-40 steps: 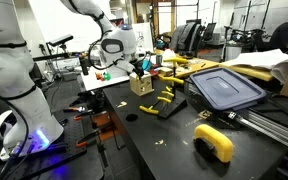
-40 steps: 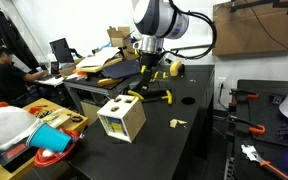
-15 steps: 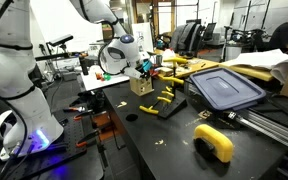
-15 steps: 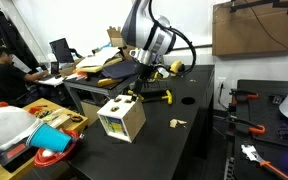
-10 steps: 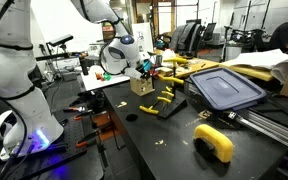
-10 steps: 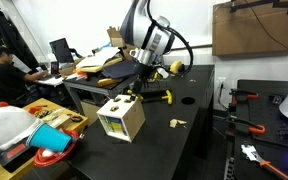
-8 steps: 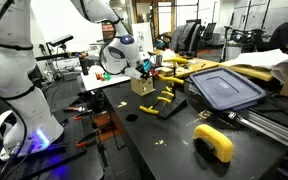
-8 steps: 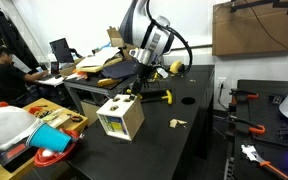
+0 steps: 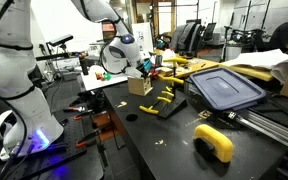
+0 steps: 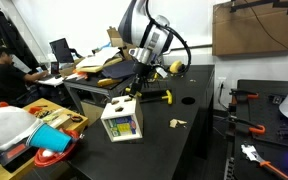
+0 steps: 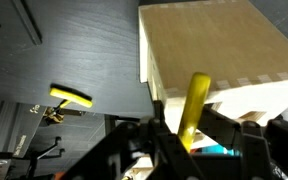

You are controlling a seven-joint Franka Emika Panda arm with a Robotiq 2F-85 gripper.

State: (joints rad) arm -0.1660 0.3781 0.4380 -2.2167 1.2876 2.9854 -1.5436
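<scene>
Wrist view: gripper (image 11: 192,128) fingers sit part open on both sides of a yellow bar (image 11: 196,95), not pinching it. The bar stands roughly upright, leaning slightly, its upper end against the near edge of the wooden box (image 11: 219,50). Whether the bar enters a hole in the box cannot be told. A second yellow piece (image 11: 70,96) lies apart on the black table (image 11: 74,50).

In both exterior views the gripper (image 10: 134,89) (image 9: 142,70) hangs just over the wooden box (image 10: 121,122) (image 9: 140,84), which stands on the table (image 10: 189,150) near its edge. Farther out: yellow T-handled tools, a small tan piece (image 10: 178,123), a dark blue lid (image 9: 224,88), and a yellow curved part (image 9: 214,142).
</scene>
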